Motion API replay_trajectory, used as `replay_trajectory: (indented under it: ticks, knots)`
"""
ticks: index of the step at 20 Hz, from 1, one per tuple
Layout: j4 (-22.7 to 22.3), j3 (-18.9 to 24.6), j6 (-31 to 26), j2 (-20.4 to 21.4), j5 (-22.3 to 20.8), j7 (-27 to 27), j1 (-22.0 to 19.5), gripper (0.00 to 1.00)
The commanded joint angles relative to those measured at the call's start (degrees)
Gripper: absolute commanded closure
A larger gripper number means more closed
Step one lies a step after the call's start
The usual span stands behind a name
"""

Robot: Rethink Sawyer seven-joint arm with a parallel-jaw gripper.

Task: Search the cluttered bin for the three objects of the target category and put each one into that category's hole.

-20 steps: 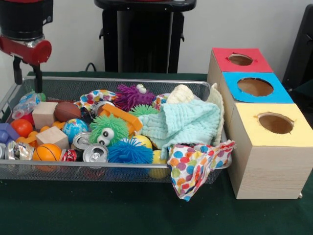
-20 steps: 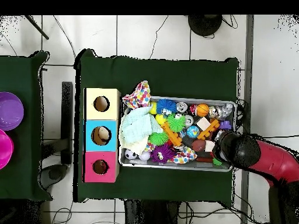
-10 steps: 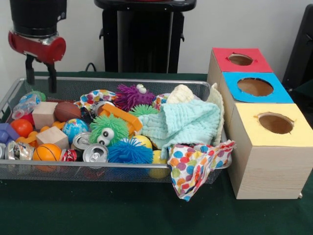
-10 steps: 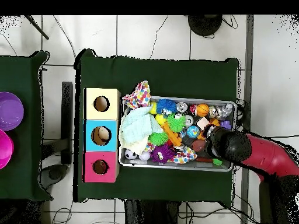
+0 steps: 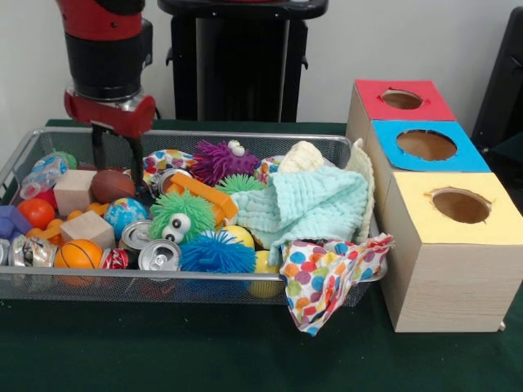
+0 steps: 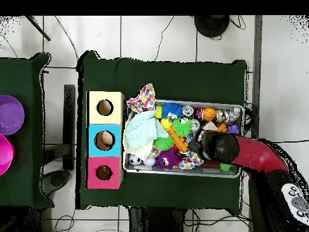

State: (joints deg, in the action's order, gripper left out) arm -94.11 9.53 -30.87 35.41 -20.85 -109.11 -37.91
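A wire mesh bin [image 5: 245, 140] holds a pile of toys, cans, blocks and cloths. My gripper [image 5: 118, 173] hangs open over the bin's left part, one finger on each side of a brown football [image 5: 110, 186]. Close by lie a wooden block [image 5: 73, 190], a globe ball [image 5: 124, 214] and a green fuzzy toy with eyes [image 5: 180, 217]. Right of the bin stand three wooden boxes with a red hole [image 5: 401, 100], a blue hole [image 5: 426, 144] and a yellow hole [image 5: 460, 206]. In the overhead view the arm's head [image 6: 217, 147] hides the gripper and the objects under it.
A mint cloth [image 5: 315, 204] and a polka-dot cloth [image 5: 327, 273] drape over the bin's right end. Cans [image 5: 159, 255], a blue spiky ball [image 5: 216, 251], a purple fuzzy toy [image 5: 222, 159] and an orange basketball [image 5: 78, 255] fill the bin. A purple bowl and a pink bowl sit on a side table.
The arm has moved right and down, from outside the bin's left end to over the brown football, with its fingers lowered into the bin. The objects have not shifted.
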Motion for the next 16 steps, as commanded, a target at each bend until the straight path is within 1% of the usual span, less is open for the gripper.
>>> replay_trajectory:
  ticks: [1, 5, 9, 11, 13, 14, 16]
  knots:
    - [1.63, 2.16, 4.26, -5.93, 1.67, -6.56, 2.17, 0.0]
    - [2.62, 2.17, 5.37, -7.92, 2.0, -6.66, 3.4, 0.0]
    - [5.12, 1.79, 8.2, -12.08, 2.13, -7.56, 4.95, 0.0]
    - [5.95, 1.15, 8.61, -13.09, 2.43, -8.22, 6.07, 0.0]
    - [5.76, 0.51, 7.66, -12.57, 3.13, -8.9, 7.13, 0.0]
    - [5.27, 0.27, 6.46, -11.56, 3.63, -8.99, 7.49, 0.0]
    - [4.45, -0.77, 2.46, -8.13, 4.54, -8.87, 8.64, 0.0]
